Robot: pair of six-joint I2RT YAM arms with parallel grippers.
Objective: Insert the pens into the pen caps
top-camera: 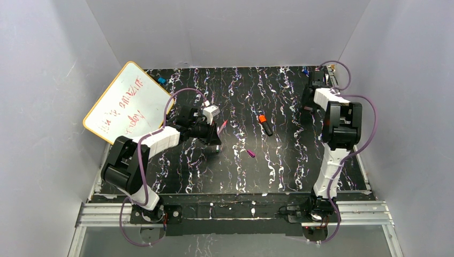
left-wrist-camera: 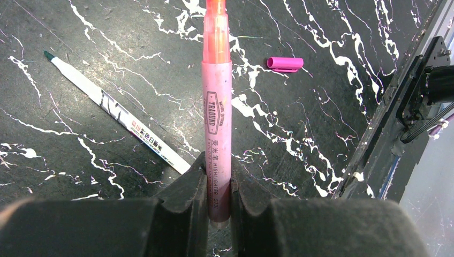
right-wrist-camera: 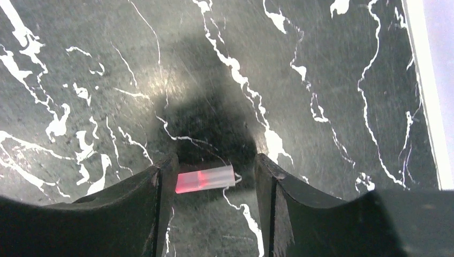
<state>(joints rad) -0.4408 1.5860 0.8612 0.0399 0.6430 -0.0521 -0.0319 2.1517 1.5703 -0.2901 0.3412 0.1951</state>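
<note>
My left gripper (left-wrist-camera: pixel 218 176) is shut on the lower barrel of the thin pink pen (left-wrist-camera: pixel 217 107), held above the table with its tip pointing away; it also shows in the top view (top-camera: pixel 221 126). The whitish pen with a green tip (left-wrist-camera: pixel 115 110) lies on the table to its left. A magenta cap (left-wrist-camera: pixel 285 63) lies ahead to the right, also in the top view (top-camera: pixel 250 153). The black pen with an orange tip (top-camera: pixel 264 124) lies mid-table. My right gripper (right-wrist-camera: pixel 217 163) is open at the table, its jaws either side of a small translucent cap with a pink-red end (right-wrist-camera: pixel 205 179).
A whiteboard (top-camera: pixel 128 101) with red writing leans at the back left. Small blue items lie by it (top-camera: pixel 161 80) and at the back right edge (top-camera: pixel 304 70). White walls enclose the black marbled table (top-camera: pixel 278 171). A metal rail (left-wrist-camera: pixel 385 139) runs along the table's edge.
</note>
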